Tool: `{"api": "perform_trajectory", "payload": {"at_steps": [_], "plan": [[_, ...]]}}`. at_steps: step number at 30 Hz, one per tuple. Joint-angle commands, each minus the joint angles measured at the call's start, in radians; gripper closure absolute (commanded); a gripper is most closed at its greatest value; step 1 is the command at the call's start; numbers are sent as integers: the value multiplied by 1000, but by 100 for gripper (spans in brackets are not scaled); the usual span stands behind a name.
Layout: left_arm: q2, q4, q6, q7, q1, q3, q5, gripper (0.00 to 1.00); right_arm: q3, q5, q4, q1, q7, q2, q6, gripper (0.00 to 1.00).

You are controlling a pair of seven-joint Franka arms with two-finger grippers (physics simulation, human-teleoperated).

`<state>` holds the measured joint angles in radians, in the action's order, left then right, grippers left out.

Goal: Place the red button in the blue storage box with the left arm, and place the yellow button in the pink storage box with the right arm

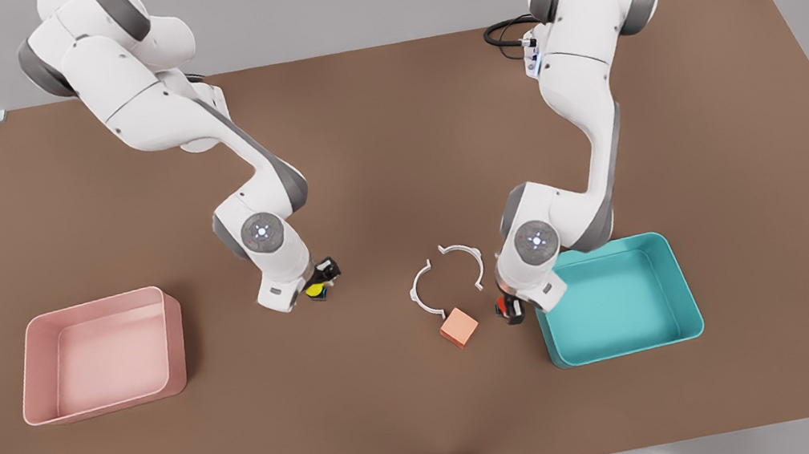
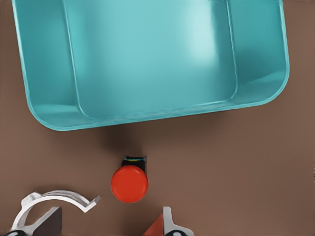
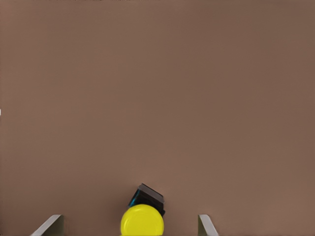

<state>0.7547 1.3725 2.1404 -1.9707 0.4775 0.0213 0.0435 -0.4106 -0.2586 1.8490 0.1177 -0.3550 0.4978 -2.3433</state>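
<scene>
So neither button is boxed yet; both trays look bare inside. Judging by the layout, both arms are at the approach/grasp step and the whole carry-and-drop is left for each.

Left arm: the left hand [image 1: 510, 310] sits low over the red button [image 1: 506, 307], on the worktop [image 1: 375, 142] just beside the near wall of the blue storage box [image 1: 617, 299], at the front view's right. In the left wrist view the red button [image 2: 129, 183] lies on bare worktop between the two fingertips [image 2: 49, 222], clear gaps either side, so the fingers are apart and not clamped. The blue storage box [image 2: 147, 59] is close ahead of it, so it's a short hop.

Right arm: the right hand [image 1: 317, 288] is down at the yellow button [image 1: 315, 290], well apart from the pink storage box [image 1: 100, 356] at the front view's left, so it's a longer carry. In the right wrist view the yellow button [image 3: 142, 221] sits between the spread fingertips [image 3: 49, 225] with gaps either side; open, no grip yet.

View differences:
- The front view gives both boxes, both arms, and the clutter: a salmon cube [image 1: 458, 327] and a white open ring [image 1: 446, 283] just beside the red button. Button-to-finger contact is hard to read there.
- The left wrist view shows the finger gap around the button, plus the ring [image 2: 54, 201] and a corner of the cube [image 2: 155, 227] near the fingers; I'd watch for a bump on closing.
- In the right wrist view the yellow button looks tilted on its dark base; the front view doesn't resolve that.
</scene>
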Motion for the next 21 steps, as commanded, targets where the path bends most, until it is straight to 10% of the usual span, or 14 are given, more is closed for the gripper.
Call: {"api": "perform_trajectory", "payload": {"at_steps": [1,21], "plan": [[17,-6,76,-685,0,0,2,0,1,-8,-1,8,-329,22,-110,0],[115,34,164,-611,-2,-1,30,0,16,-153,153,-6,-456,93,-300,12]]}}
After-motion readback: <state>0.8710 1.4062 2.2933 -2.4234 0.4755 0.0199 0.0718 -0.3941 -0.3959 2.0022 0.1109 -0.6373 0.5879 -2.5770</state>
